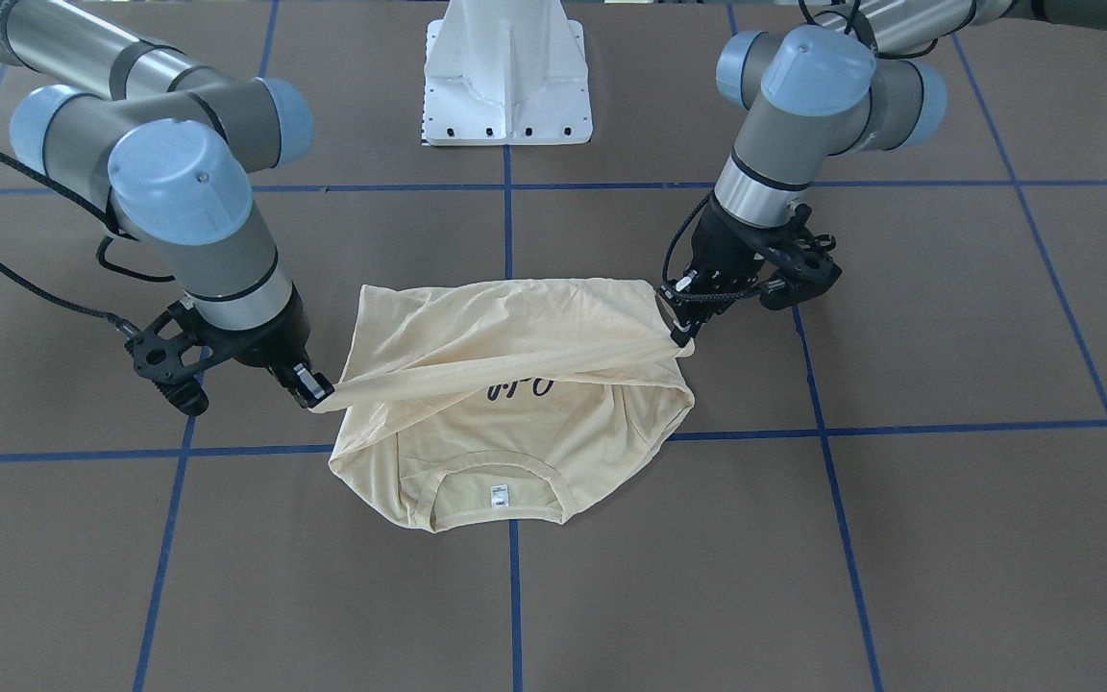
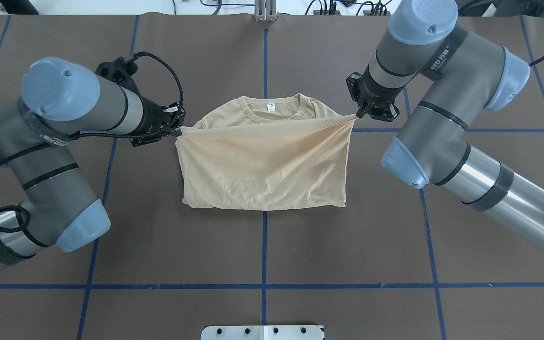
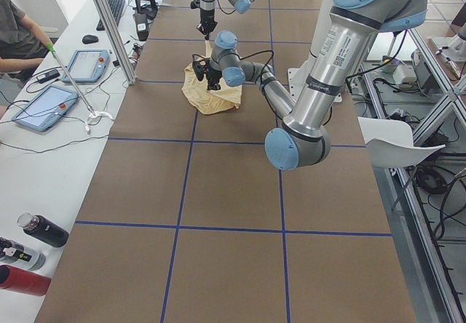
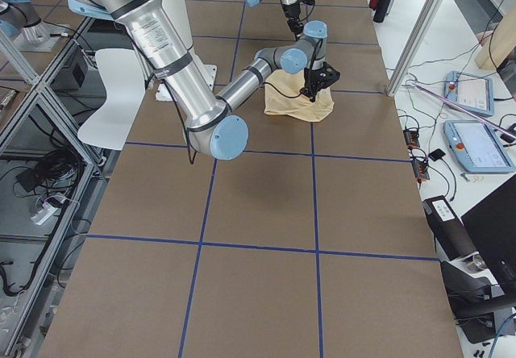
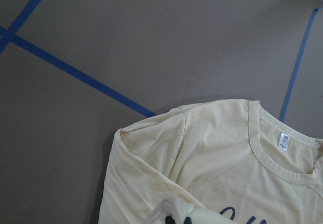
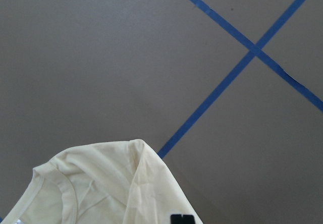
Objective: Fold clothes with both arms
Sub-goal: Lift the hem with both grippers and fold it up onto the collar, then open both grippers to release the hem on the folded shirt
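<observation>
The cream-yellow shirt (image 2: pixel 262 165) lies on the brown table, its neckline and white label (image 2: pixel 270 107) on the far side from the robot. The hem edge is lifted and stretched taut between both grippers, over the chest print (image 1: pixel 520 389). My left gripper (image 2: pixel 176 130) is shut on the hem's left corner; in the front view it is on the right (image 1: pixel 683 336). At the other corner my right gripper (image 2: pixel 359 115) is shut on the cloth, seen left in the front view (image 1: pixel 318 392). Each wrist view looks down on one of the shirt's shoulders (image 5: pixel 151 133) (image 6: pixel 101 158).
The white pedestal base (image 1: pixel 507 77) stands at the robot's side of the table. Blue tape lines (image 2: pixel 265 245) grid the brown surface. A side bench holds tablets (image 3: pixel 44 106) and bottles (image 3: pixel 44 230), with a seated person (image 3: pixel 18 36) beside it.
</observation>
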`<state>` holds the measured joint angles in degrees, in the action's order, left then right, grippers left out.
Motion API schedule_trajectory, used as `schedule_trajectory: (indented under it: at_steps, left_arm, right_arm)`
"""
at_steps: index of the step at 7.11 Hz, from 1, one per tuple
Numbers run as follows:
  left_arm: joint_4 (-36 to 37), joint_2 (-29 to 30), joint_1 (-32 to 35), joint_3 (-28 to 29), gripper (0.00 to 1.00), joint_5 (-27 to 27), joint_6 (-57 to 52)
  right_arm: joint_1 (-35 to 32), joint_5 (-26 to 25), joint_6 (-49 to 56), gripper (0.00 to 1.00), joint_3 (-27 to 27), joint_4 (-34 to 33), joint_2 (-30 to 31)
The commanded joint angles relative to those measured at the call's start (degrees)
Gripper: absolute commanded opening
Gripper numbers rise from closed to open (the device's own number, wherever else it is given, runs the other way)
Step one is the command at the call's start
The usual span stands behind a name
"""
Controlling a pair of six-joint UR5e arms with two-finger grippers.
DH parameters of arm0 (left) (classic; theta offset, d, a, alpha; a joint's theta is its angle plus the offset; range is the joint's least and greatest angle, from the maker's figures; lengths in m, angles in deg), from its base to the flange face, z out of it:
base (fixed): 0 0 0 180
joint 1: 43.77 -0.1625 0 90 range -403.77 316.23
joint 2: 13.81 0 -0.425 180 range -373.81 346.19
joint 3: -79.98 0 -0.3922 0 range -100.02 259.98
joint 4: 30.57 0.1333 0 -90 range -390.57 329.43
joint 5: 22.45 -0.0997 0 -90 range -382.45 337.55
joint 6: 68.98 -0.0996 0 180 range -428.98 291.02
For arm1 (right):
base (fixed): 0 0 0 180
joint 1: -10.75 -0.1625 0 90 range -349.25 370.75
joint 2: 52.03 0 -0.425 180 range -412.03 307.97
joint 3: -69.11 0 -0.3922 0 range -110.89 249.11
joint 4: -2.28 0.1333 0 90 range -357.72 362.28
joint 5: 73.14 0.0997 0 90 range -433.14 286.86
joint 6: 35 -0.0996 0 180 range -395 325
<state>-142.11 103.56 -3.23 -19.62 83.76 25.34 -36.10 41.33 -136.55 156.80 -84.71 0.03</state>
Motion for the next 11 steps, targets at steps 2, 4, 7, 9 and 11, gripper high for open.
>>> schedule_trajectory:
  at_steps: [2,4,7,9,11]
  left_arm:
    - [-5.87,2.14,0.94,7.64,0.0,-1.35,-0.19]
    - [-8.94,3.56,0.94,11.87,0.0,-2.24,-0.19]
    - [-10.8,5.05,1.12,15.48,0.0,-3.37,-0.1]
    - [-11.07,6.12,1.12,17.69,0.31,-3.47,-0.28]
    - [-11.85,6.03,1.2,17.87,0.51,-3.38,-1.42]
  right_arm:
    - [-0.08,-2.83,1.87,0.0,-10.85,7.53,-3.44]
    - [-0.08,-3.72,2.67,0.0,-12.53,7.53,-4.58]
    - [0.0,-6.09,4.52,0.0,-15.87,8.06,-6.17]
    - [0.18,-6.1,4.52,0.48,-16.32,8.06,-7.05]
    - [0.18,-6.1,4.52,0.64,-17.02,8.06,-8.28]
